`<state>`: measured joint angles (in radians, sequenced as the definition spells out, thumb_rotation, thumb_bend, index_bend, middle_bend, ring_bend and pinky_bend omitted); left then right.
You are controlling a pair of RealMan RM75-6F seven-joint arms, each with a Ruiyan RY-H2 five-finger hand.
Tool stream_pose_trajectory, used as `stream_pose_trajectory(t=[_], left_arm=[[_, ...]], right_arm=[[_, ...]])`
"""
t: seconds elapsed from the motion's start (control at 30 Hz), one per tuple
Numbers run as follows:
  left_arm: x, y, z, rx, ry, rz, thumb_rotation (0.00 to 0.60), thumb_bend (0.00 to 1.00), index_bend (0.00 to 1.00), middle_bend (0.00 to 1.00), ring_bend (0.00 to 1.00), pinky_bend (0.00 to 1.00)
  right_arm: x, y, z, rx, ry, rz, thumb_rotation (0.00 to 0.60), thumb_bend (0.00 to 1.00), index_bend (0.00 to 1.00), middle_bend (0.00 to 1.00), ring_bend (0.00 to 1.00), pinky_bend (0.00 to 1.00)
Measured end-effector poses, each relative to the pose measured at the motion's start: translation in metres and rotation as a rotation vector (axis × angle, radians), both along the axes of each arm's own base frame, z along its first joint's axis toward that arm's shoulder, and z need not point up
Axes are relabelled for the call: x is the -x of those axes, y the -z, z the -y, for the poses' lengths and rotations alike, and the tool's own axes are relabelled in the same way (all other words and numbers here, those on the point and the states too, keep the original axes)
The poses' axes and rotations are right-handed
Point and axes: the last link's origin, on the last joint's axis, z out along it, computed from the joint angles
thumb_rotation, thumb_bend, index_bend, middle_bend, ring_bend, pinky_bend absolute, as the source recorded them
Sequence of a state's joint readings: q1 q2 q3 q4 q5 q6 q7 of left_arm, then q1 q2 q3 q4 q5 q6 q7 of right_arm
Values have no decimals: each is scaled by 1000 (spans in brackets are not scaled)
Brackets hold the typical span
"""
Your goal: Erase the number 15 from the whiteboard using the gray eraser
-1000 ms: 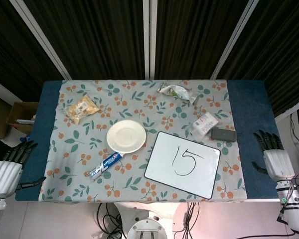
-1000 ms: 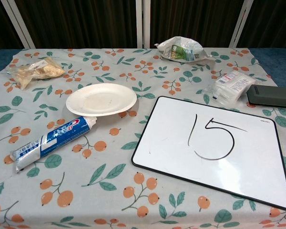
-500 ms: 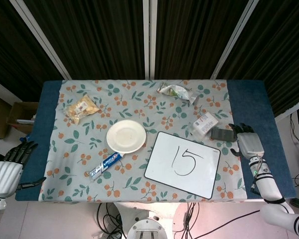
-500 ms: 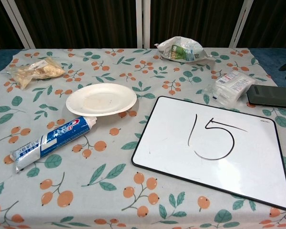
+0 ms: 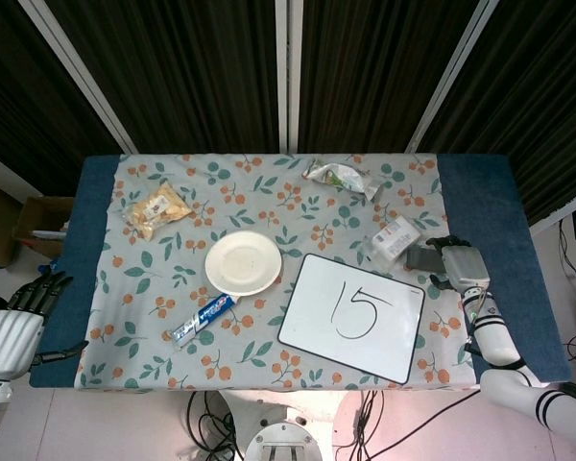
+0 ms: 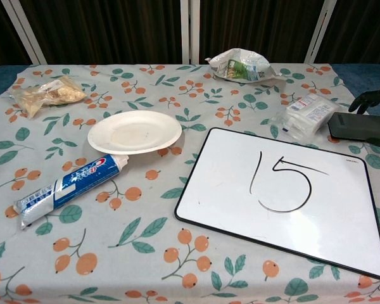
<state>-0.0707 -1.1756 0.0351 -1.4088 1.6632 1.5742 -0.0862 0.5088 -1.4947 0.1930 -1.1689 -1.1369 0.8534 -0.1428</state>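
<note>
The whiteboard (image 5: 307, 322) (image 6: 221, 190) lies at the table's front right with "15" (image 5: 355, 309) (image 6: 285, 183) written in black on it. Just beyond its far right corner lies the dark gray eraser (image 5: 422, 257) (image 6: 358, 126), flat on the cloth. My right hand (image 5: 458, 264) (image 6: 371, 99) hovers over the eraser's right end with its fingers spread toward it; nothing shows in its grasp. My left hand (image 5: 14, 327) hangs off the table's left edge, fingers apart and empty. The chest view does not show it.
A white plate (image 5: 243, 262) (image 6: 134, 132) and a toothpaste tube (image 5: 202, 319) (image 6: 66, 189) lie left of the board. A white packet (image 5: 394, 238) (image 6: 307, 114) sits beside the eraser, a crumpled bag (image 5: 341, 178) (image 6: 244, 65) at the back, and a snack bag (image 5: 156, 208) (image 6: 47, 94) at the back left.
My right hand has come in from beyond the table's right edge, moving left until it is over the eraser's right end. The left hand, eraser and board have not moved.
</note>
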Motion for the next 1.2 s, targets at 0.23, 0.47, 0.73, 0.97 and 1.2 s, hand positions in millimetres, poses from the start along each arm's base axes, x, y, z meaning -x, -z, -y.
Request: stream_pose_trajectory(t=[0.23,0.47,0.73,0.97,1.2], left_arm=[[0,1,-1,4,-1,-1,415,69,101,90,79,176],[0,2,-2,8,-3,-1,414,70,100,89,79,176],[1,2,-1,8,-5,1,416,70,101,90,79,177],[2,3,-1,8,-6,5,414,70,101,90,79,176],[3,2,-1,4,-10,6,416,70,101,90,79,177]], right_arm=[[-3,5,2,6,-17,10,600,258,336,292,228,313],[-4,8,4,7,-15,8,600,261,336,289,231,322],[-4,7,3,27,-31,-5,600,261,338,282,237,335],[-3,9,1,24,-35,-24,600,271,349,311,252,335],[-2,11,2,35,-35,-36,600,293,421,381,272,345]])
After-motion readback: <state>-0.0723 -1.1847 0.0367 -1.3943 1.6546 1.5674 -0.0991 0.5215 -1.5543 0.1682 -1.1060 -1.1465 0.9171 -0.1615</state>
